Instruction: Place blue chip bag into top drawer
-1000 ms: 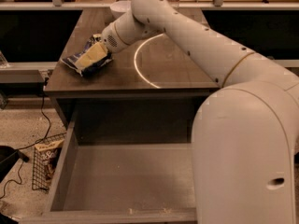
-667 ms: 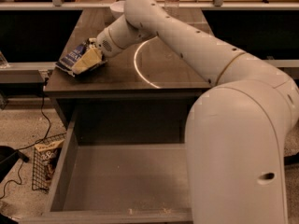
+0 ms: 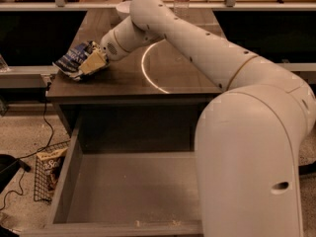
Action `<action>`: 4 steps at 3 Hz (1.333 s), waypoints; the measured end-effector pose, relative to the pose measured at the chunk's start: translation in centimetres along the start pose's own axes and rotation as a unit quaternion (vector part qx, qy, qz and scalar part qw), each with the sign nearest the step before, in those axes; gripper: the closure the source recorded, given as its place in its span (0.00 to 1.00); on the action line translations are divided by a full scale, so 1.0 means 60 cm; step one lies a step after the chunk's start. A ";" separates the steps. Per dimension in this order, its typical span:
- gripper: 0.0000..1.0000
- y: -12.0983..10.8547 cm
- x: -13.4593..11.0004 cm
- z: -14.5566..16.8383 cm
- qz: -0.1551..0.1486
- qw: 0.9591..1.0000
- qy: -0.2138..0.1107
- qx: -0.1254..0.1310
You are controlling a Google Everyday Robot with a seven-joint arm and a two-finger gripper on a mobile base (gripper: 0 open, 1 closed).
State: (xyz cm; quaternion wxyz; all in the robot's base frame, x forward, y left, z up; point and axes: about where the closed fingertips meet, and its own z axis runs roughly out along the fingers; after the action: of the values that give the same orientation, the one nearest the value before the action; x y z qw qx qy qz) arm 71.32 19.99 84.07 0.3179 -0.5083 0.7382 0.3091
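One blue chip bag (image 3: 73, 59) between the end effector's closing fingers, up behind the left wall of the top drawer (image 3: 65, 177).
Not yet over the drawer; may slip from a shallow grip on crumpled foil, or, released early, land on the table (image 3: 187, 78) or left of the drawer by the wire basket (image 3: 42, 184).

Warm, dim light falls from above, leaving a bright ring of glare (image 3: 143, 69) on the dark tabletop (image 3: 118, 80). The pale arm (image 3: 207, 43) catches most of it. The pincer (image 3: 92, 63), closing on the blue chip bag (image 3: 73, 58) at the tabletop's left edge, glints faintly. Deep shadow lies behind the top drawer (image 3: 66, 177).
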 end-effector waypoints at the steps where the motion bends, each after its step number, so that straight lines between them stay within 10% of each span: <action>1: 0.87 0.001 0.000 0.002 0.000 1.000 0.001 -0.001; 4: 1.00 0.002 -0.002 0.001 0.000 1.000 0.001 -0.001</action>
State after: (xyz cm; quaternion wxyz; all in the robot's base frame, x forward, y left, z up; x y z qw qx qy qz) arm 71.26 20.14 84.11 0.3168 -0.5090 0.7379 0.3098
